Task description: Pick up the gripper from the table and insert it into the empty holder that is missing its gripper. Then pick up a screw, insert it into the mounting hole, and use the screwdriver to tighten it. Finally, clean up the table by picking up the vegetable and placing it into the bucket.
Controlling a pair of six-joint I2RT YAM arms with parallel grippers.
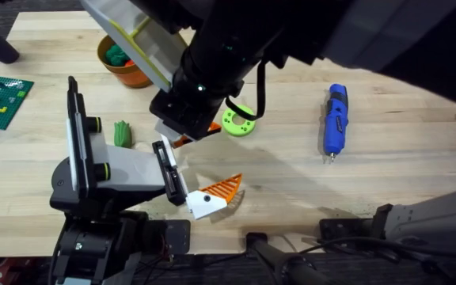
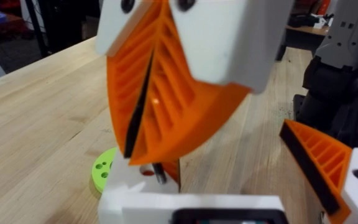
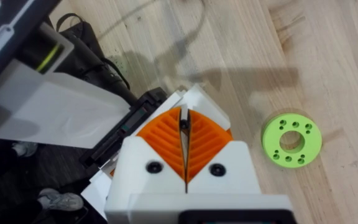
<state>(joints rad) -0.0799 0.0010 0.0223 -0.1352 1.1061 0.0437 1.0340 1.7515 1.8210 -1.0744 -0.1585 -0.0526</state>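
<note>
A pale wooden table (image 1: pixel 402 182) has the left gripper reaching in at its lower left. The right gripper (image 3: pixel 184 149) hangs above it, fingers pressed together on a thin black part. The left gripper (image 2: pixel 143 106) is open. The blue screwdriver (image 1: pixel 336 121) lies far right. The orange bucket (image 1: pixel 121 67) sits behind, the green vegetable (image 1: pixel 122 133) beside the left gripper.

The table (image 1: pixel 291 190) is pale wooden planks. The left gripper, a grey block with tall thin black plates and green-ringed black knobs, reaches in over its near left edge. Just beyond it lies the small green ridged vegetable (image 1: pixel 122 132). The orange bucket (image 1: pixel 125 70) sits farther back, with something teal inside, partly hidden by an arm. The blue screwdriver (image 1: pixel 336 120) lies flat well to the right, metal tip toward the near edge.
</note>
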